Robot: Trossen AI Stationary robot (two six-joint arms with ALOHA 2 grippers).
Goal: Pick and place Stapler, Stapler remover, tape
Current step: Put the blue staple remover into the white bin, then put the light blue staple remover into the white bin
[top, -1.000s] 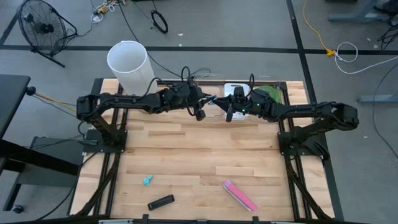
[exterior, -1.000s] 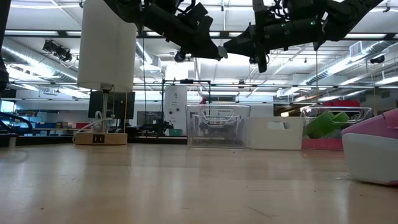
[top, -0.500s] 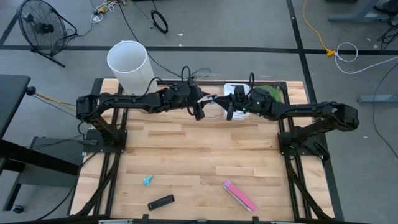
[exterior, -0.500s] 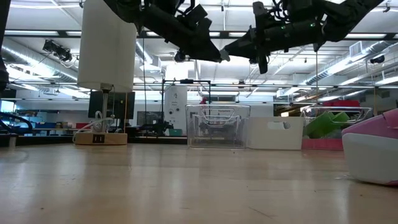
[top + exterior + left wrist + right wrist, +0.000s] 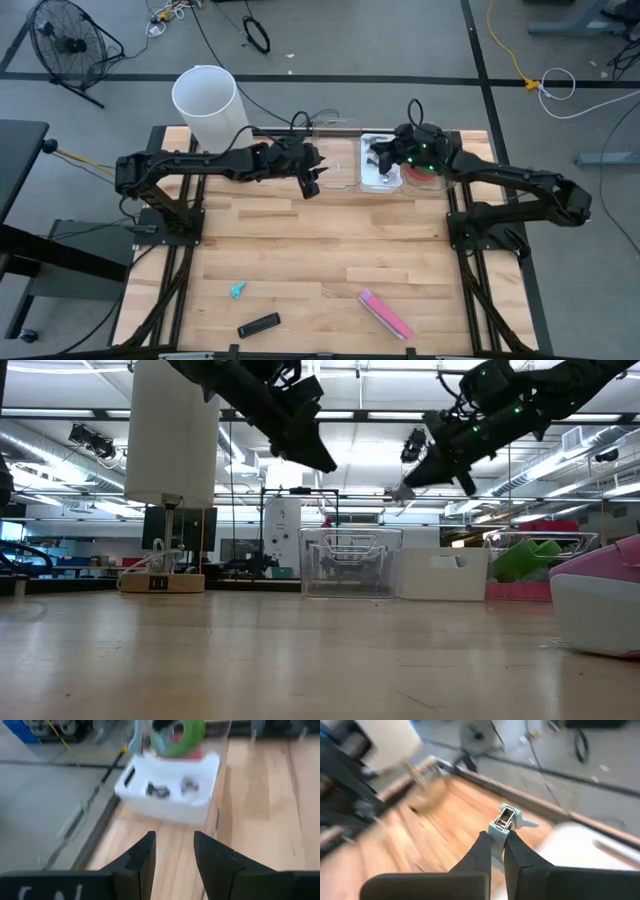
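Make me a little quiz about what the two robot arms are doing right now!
1. True or false: the left gripper is holding something.
2. Pick one. What does the right gripper pinch between its fingers? A: a green tape roll. B: a light blue staple remover. C: a black stapler.
3. Fill the gap: the pink stapler lies on the wooden ____.

Key: 1 false, its fingers are open with nothing between them. 2 B. 3 table.
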